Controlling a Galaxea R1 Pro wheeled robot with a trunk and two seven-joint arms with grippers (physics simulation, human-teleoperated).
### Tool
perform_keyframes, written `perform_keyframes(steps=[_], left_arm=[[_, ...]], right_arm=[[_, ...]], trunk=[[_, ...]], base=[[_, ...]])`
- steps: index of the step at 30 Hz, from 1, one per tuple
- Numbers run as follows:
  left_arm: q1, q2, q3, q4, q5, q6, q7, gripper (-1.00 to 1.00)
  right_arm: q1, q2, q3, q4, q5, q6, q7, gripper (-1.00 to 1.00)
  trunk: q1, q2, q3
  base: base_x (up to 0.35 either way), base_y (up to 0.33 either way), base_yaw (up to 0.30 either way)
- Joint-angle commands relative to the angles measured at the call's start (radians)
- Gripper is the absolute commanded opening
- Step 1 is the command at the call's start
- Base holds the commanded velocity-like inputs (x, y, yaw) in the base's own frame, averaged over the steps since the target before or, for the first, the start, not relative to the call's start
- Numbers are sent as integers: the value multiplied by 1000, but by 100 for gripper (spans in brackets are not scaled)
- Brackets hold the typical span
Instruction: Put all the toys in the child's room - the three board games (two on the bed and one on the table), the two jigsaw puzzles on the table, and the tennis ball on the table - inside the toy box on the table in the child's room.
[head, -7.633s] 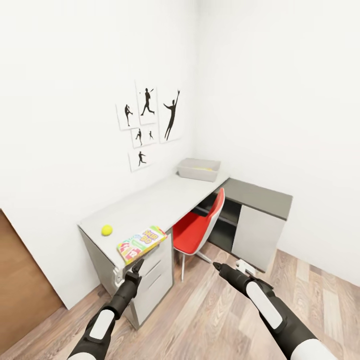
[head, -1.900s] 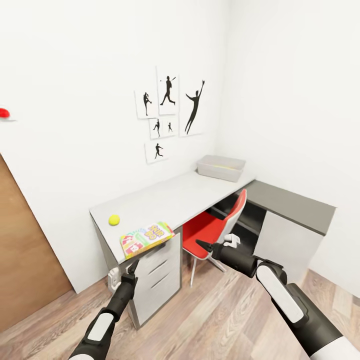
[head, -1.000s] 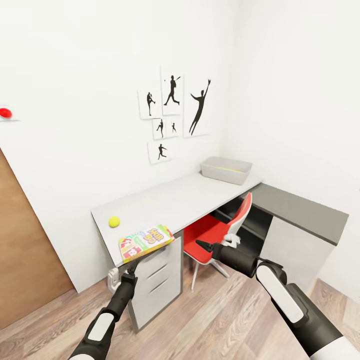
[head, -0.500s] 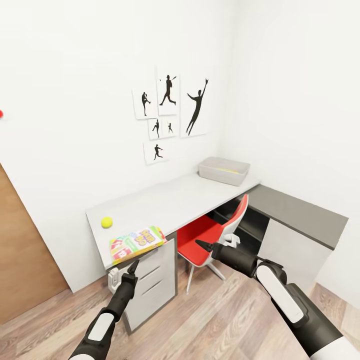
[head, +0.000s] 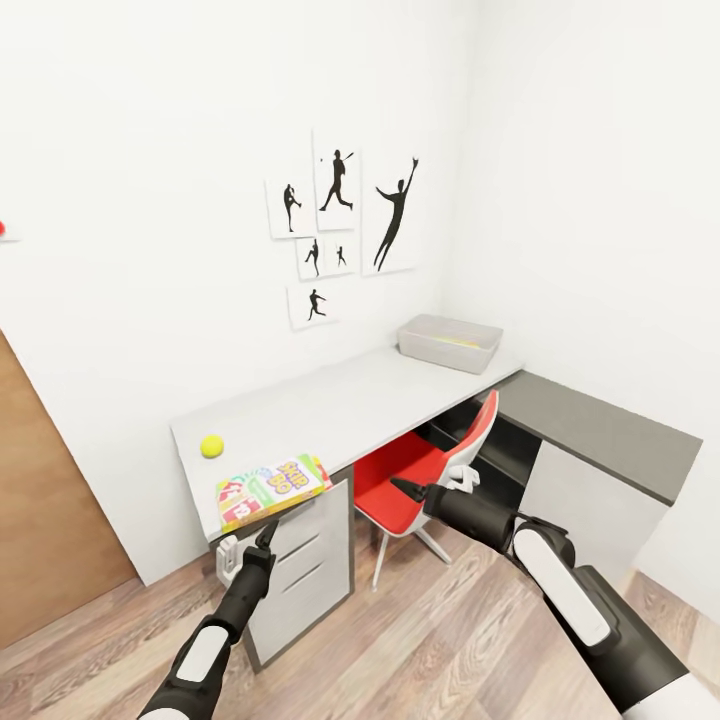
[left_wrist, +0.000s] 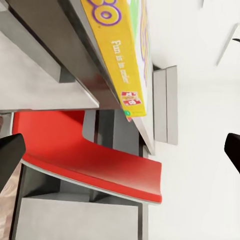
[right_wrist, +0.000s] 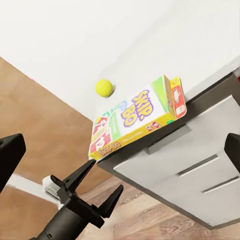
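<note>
Yellow-edged board game (right_wrist: 137, 121) on the table (head: 340, 410) reads "SKIP BO".

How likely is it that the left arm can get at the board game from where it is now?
Probably yes. The left gripper hangs open just below the desk edge where the board game overhangs, with nothing between them. It would need to rise first; the tennis ball sits clear behind.
</note>
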Motion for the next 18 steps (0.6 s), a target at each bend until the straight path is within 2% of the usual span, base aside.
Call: perform_keyframes(steps=[1, 6, 10, 13, 18], left_arm=[[-1, -1, 6, 0, 5, 10, -4, 100], [-1, -2, 6, 0, 5, 10, -4, 100], [-1, -1, 6, 0, 5, 10, -4, 100], [-1, 0, 7, 0, 5, 10, -4, 100], [-1, 2, 6, 0, 11, 10, -4, 100]], right_arm=[[-1, -3, 2, -19, -3, 3, 2, 100], [0, -11, 3, -126, -5, 38, 6, 100], [1, -12, -9, -198, -9, 137, 15, 100], [1, -13, -52, -213, -12, 174, 79, 100], [5, -10, -81, -217, -11, 181, 178, 100]], trunk=[[0, -1, -1], [0, -1, -1], [0, -1, -1], [0, -1, -1], [0, -1, -1]], base=[[6, -6, 0], [3, -2, 0], [0, 0, 0], [0, 0, 0], [26, 0, 0]])
